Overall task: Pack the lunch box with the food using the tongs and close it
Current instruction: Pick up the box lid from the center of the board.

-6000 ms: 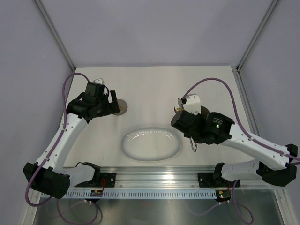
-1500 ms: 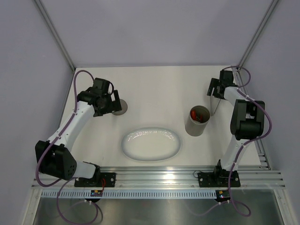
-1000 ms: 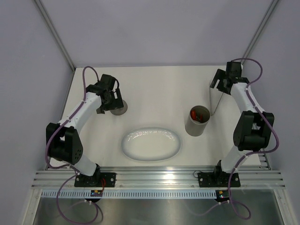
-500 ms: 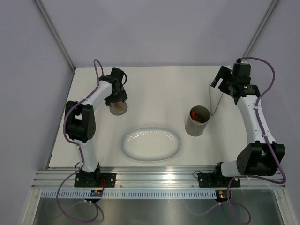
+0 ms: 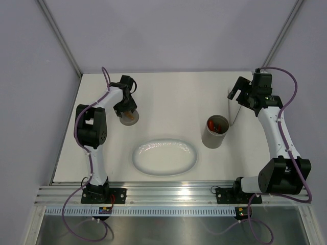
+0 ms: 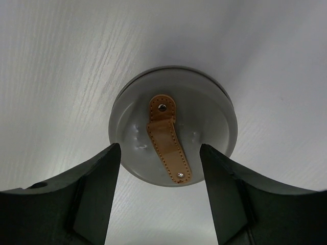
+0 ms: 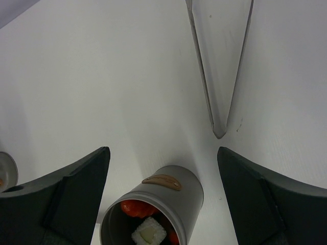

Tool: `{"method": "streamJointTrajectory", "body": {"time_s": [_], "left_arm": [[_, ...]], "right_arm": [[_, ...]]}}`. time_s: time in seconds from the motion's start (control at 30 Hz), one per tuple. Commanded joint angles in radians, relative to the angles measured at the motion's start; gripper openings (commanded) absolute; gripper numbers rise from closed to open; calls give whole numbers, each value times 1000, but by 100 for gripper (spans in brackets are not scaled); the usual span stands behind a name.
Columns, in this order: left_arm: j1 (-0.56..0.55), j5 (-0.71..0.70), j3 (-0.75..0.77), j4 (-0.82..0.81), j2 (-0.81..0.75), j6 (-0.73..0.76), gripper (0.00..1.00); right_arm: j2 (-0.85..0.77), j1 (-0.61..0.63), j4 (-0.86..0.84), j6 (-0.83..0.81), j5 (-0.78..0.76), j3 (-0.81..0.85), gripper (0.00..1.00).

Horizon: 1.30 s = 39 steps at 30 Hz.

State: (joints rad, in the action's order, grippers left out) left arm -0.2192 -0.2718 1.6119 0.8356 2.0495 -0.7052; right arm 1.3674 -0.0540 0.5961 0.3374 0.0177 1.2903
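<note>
The lunch box (image 5: 215,132) stands open right of centre, a grey cylinder (image 7: 153,209) holding food: a red piece (image 7: 137,207) and a white square (image 7: 148,231). Its round grey lid (image 5: 129,117) lies at the back left, tan strap handle (image 6: 167,138) facing up. My left gripper (image 5: 125,106) hangs over the lid (image 6: 172,125), open, a finger to each side of the strap and touching nothing. The silver tongs (image 5: 233,109) lie flat beside the box, seen as a narrow V (image 7: 219,61). Behind the tongs my right gripper (image 5: 237,93) is open and empty (image 7: 162,153).
A white oval plate (image 5: 164,156) sits in front of centre with nothing on it. Side walls and corner posts close in the table at the back left and back right. The arm bases stand on the rail along the near edge.
My left arm swung down and settled over the lid, and its jaws have narrowed. My right arm drew back from the lunch box to the back right. The tongs lie still.
</note>
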Motion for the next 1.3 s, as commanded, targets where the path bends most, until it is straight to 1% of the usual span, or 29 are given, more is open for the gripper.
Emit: {"method": "streamJointTrajectory", "body": {"time_s": [0.0, 0.17, 0.23, 0.27, 0.33, 0.4, 0.47, 0.53, 0.6, 0.63, 0.67, 0.7, 0.73, 0.77, 0.93, 0.97, 1.2, 1.27], "left_arm": [[4, 8, 42, -39, 14, -19, 64], [9, 23, 45, -59, 31, -17, 61], [7, 31, 40, -67, 34, -14, 57], [9, 34, 40, -69, 35, -10, 53], [9, 34, 39, -70, 47, -4, 49], [7, 34, 36, -67, 54, -2, 47], [9, 36, 22, -73, 55, 1, 42], [9, 39, 13, -79, 52, 4, 37], [7, 36, 11, -82, 47, 9, 27], [9, 33, 10, -81, 46, 15, 24], [7, 31, 11, -78, 41, 19, 19], [9, 31, 13, -76, 38, 23, 8], [9, 28, 13, -73, 35, 26, 6], [9, 23, 11, -72, 31, 33, 0], [9, 31, -12, -73, -20, 61, 0], [7, 37, -15, -76, -29, 67, 0], [6, 89, -38, -78, -130, 110, 0], [6, 101, -41, -75, -163, 119, 0]], "right_arm": [[-36, 6, -9, 17, 45, -14, 93], [-47, 6, 50, 37, 36, -40, 89], [-59, 6, 86, 60, 25, -55, 87], [-65, 6, 97, 71, 15, -72, 86], [-94, 6, 125, 113, -7, -97, 82], [-117, 6, 137, 141, -12, -135, 80], [-148, 6, 166, 181, -42, -160, 79], [-174, 6, 194, 222, -56, -174, 75], [-191, 6, 206, 245, -62, -189, 72], [-203, 6, 212, 267, -59, -195, 67], [-209, 6, 217, 276, -58, -209, 66], [-215, 6, 220, 284, -53, -216, 65], [-228, 6, 222, 301, -52, -226, 64], [-234, 6, 220, 308, -45, -244, 62], [-271, 6, 229, 374, -59, -292, 54], [-274, 6, 232, 383, -65, -301, 51], [-298, 6, 271, 411, -125, -292, 41], [-307, 6, 280, 413, -130, -292, 36]]}}
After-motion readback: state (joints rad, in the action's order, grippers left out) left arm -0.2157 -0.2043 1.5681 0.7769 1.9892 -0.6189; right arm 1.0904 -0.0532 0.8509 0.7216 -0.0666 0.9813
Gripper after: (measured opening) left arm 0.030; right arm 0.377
